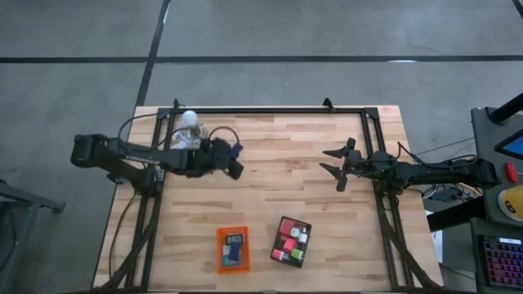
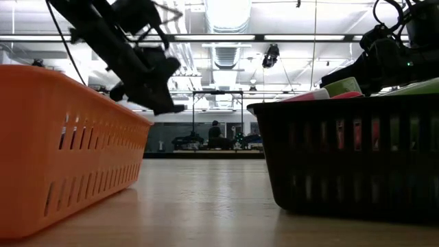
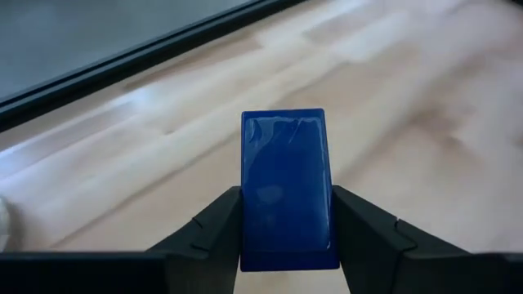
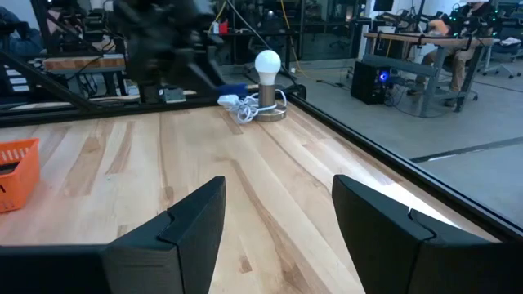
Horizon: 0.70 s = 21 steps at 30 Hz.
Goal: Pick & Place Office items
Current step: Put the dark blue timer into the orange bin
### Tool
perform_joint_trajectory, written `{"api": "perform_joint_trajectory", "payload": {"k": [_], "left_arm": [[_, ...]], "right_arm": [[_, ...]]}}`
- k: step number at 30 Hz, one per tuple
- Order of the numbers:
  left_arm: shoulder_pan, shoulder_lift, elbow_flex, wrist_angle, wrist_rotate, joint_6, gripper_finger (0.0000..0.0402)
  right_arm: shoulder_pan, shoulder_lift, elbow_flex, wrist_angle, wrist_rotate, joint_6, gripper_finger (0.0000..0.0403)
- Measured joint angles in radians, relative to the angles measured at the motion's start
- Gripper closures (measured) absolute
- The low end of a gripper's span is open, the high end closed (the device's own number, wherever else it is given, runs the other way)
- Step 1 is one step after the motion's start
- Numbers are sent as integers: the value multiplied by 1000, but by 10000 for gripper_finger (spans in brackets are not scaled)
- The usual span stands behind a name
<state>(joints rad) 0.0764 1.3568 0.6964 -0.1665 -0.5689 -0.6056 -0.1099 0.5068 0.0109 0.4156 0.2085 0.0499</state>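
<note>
My left gripper (image 1: 236, 157) hangs above the left middle of the table, shut on a dark blue block (image 3: 286, 184), which also shows as a blue spot (image 1: 237, 149) in the high view. My right gripper (image 1: 336, 164) waits open over the right middle of the table, with nothing between its fingers (image 4: 192, 224). Near the front edge, an orange tray (image 1: 221, 263) holds a dark blue piece and a small black-and-white one. Beside it, a black tray (image 1: 278, 237) holds red, pink, green and white office items. My left gripper pinches the blue block by its two long sides (image 3: 248, 214) between its two fingers (image 3: 219, 224), at the end nearer the wrist. The fingers lie along the block, slanting down toward the table. The block sticks out past the fingertips, broad face up, lifted clear of the wood.
A white light bulb on a round base (image 1: 189, 119) with a coiled white cable (image 4: 243, 107) stands at the far left, just behind my left arm. A black frame rail (image 1: 270, 109) runs along the far edge. Bare wood lies between the two grippers.
</note>
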Motion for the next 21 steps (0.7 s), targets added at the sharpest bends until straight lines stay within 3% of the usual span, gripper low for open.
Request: {"api": "perform_joint_trajectory", "payload": {"k": [13,21], "left_arm": [[-337,-49,0,11,-69,-7,235],[-481,-23,1,39,-75,-130,235]], "right_arm": [[0,0,0,0,0,0,184],[0,0,0,0,0,-1,184]]}}
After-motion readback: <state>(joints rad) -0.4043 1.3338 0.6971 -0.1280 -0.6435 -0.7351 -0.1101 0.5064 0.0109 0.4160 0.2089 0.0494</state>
